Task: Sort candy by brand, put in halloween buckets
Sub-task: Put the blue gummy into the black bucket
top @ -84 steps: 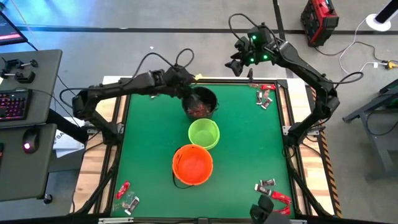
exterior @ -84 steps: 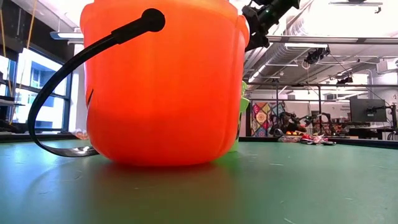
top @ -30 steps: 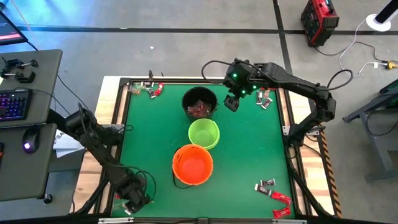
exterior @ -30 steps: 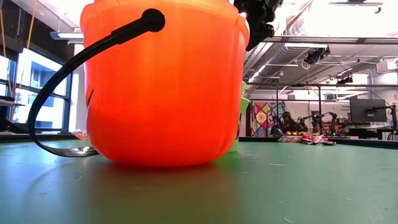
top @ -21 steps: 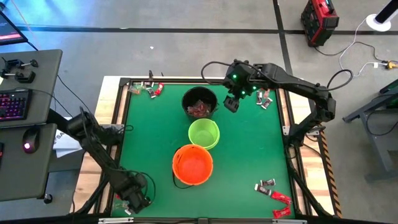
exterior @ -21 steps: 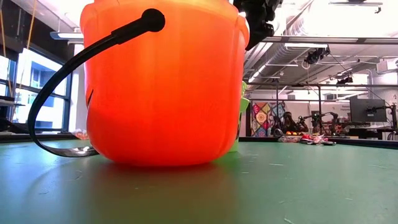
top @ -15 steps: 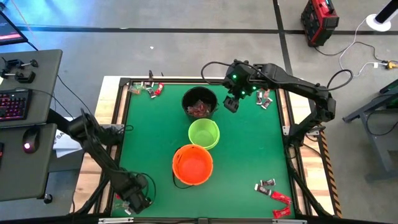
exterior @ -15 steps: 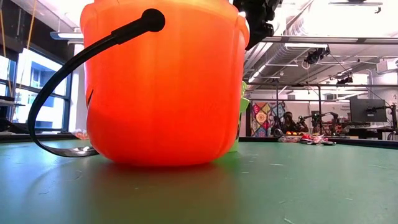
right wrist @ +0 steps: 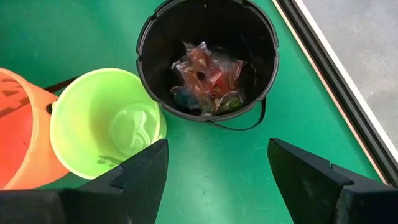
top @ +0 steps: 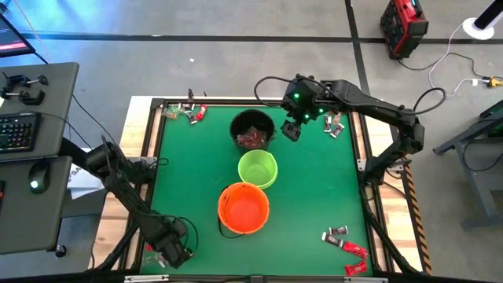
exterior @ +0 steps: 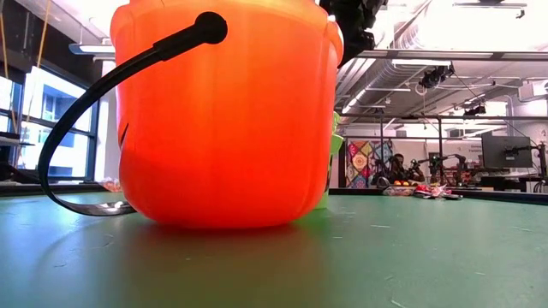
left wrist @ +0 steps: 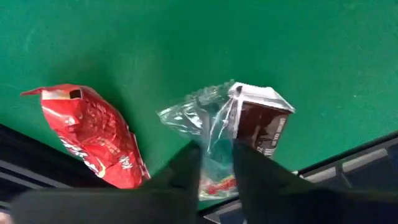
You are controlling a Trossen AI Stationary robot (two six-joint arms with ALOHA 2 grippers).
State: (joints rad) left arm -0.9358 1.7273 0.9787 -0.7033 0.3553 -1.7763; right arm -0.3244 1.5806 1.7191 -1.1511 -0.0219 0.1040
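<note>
Since last look, your left gripper pinches shut on clear-wrapped candy piece at table's near-left corner. Right gripper hovers wide open, empty, beside round black plastic bucket.

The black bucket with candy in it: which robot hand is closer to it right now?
The right. The right gripper hangs open just beside the black bucket; the left gripper is down at the table's near-left corner, closed around a clear-wrapped candy.

Three buckets are being kept in a row mid-table. Candy is being left scattered near each table corner.
</note>
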